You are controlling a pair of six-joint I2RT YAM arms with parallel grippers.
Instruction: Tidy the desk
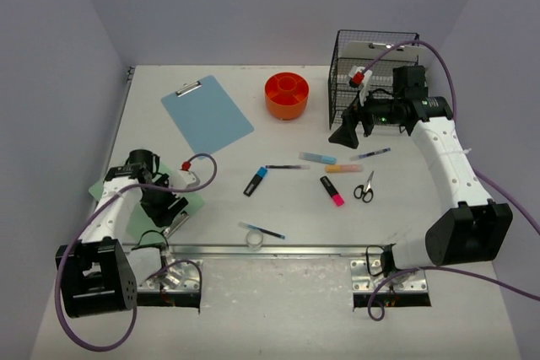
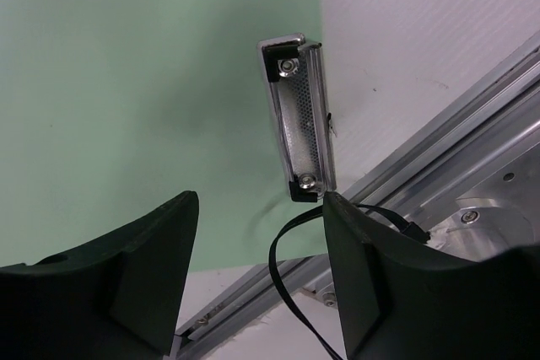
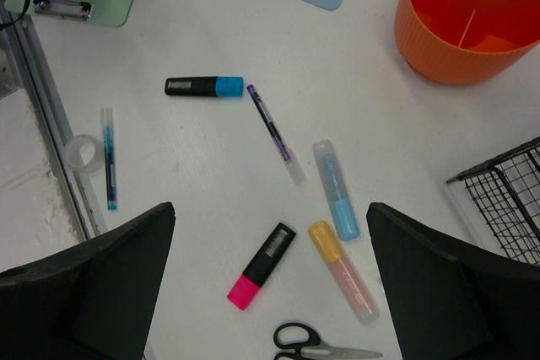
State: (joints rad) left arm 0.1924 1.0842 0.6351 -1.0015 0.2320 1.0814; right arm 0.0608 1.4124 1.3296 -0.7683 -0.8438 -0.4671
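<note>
The white desk [image 1: 228, 208] holds scattered stationery. My left gripper [image 1: 173, 212] is open and empty over a green clipboard [image 2: 126, 82], its jaws just short of the metal clip [image 2: 299, 115]. My right gripper [image 1: 344, 135] is open and empty, held high above a pink highlighter [image 3: 261, 265], a yellow highlighter [image 3: 342, 282], a light blue highlighter [image 3: 336, 189], scissors [image 3: 325, 345] and a purple pen [image 3: 274, 131]. A blue-and-black highlighter [image 3: 203, 86] lies further left.
An orange round organizer [image 1: 287, 94] and a blue clipboard [image 1: 207, 111] sit at the back. A black wire rack [image 1: 371, 73] stands at the back right. A blue pen [image 1: 261, 230] and a tape roll [image 1: 254, 240] lie by the front metal rail [image 1: 278, 249]. Another pen [image 1: 371, 154] lies right.
</note>
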